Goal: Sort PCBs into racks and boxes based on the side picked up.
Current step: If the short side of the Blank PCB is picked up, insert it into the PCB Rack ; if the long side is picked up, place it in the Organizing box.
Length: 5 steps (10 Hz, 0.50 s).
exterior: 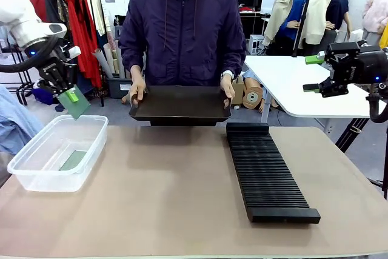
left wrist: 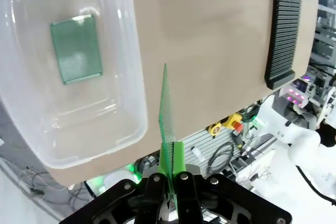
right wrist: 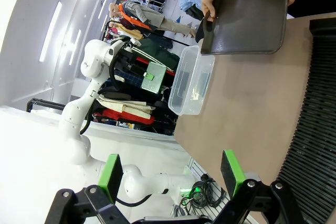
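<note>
From the front camera I see my left tool (exterior: 71,95) up above the table's left edge, clamped shut on a PCB (exterior: 77,105) that hangs below it, just above the far rim of the clear box (exterior: 36,177). The box sits at the table's left edge and holds one more PCB lying flat on its floor (exterior: 74,160). So the drop I judge to be next is close to straight down and a touch toward my side. The black rack (exterior: 267,173) lies right of the middle, its long axis running from the far edge toward my near edge, its slots bare as far as I can tell. The person holds a flat black tray (exterior: 180,104) at the far edge with both hands. My right tool (exterior: 313,74) hangs high off the right side, jaws apart with nothing between them.

On the left wrist camera the held board (left wrist: 166,114) shows edge-on, rising from the closed fingers, with the box's near corner (left wrist: 134,129) just beside it and the lying board (left wrist: 76,48) deeper inside.

On the right wrist camera both green pads (right wrist: 111,176) stand wide apart, empty, the rack (right wrist: 317,119) along the picture's right.
</note>
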### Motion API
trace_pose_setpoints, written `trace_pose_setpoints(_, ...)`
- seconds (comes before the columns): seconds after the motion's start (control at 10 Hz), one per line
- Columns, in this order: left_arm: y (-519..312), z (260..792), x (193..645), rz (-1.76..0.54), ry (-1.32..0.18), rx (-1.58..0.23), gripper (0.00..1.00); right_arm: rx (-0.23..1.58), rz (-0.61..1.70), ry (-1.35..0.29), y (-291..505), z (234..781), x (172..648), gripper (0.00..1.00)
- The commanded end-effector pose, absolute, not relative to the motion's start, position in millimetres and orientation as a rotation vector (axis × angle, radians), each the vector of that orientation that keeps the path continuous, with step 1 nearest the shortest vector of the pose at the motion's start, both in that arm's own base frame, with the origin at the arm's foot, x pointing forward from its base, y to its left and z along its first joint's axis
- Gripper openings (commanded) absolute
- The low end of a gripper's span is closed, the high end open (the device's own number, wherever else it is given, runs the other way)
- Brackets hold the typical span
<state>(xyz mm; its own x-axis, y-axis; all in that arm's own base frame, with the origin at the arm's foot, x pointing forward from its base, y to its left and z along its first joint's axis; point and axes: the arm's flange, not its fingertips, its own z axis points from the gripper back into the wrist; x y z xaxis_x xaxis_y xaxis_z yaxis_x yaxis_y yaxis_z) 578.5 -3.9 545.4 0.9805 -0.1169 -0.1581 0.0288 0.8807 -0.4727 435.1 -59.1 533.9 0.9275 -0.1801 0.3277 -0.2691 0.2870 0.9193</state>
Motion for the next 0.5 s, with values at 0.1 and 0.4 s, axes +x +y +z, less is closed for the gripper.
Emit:
trace_pose_setpoints(0.1, 9.1, 530.4, 581.1, -0.168, 0.125, -0.491, 0.00, 1.294, 0.071, -0.412, -58.5, 537.3, 436.0, 1.00)
trace_pose_setpoints(0.4, 26.2, 498.2, 582.8, -0.208, 0.069, -0.489, 0.00, 1.294, 0.071, -0.412, -58.5, 537.3, 436.0, 1.00)
